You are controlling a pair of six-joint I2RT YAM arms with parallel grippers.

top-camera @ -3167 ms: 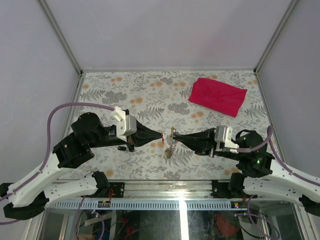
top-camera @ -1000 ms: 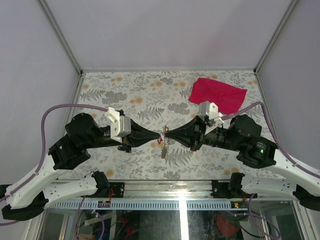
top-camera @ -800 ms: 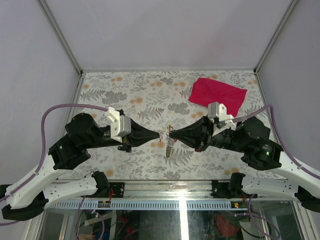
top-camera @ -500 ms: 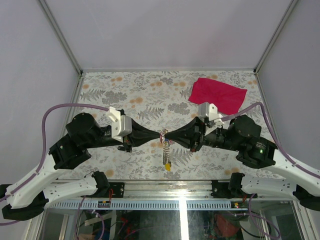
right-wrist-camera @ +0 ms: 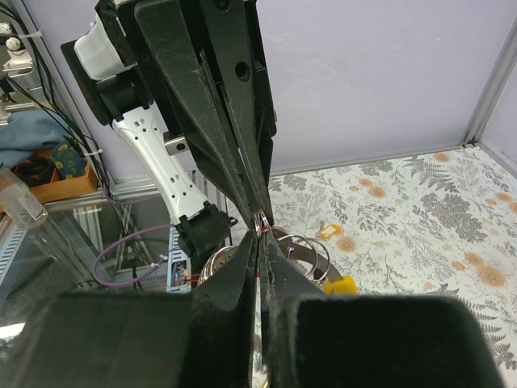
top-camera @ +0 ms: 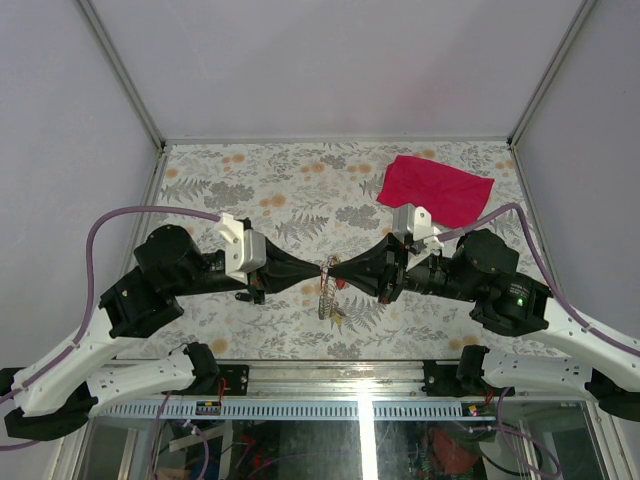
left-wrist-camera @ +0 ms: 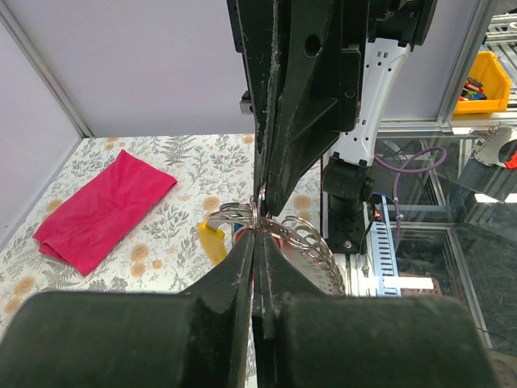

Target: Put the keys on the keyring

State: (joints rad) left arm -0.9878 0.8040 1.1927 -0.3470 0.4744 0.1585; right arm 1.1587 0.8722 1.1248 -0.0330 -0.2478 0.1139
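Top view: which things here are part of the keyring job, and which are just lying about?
In the job:
- keyring, hanging below the meeting gripper tips
- red-tagged key, at those tips
- left gripper and right gripper, both shut

Lying about:
- red cloth, far right on the table, untouched

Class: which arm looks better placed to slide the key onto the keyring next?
Probably left. The left gripper seems shut on the red key right at the keyring, which the shut right gripper steadies.
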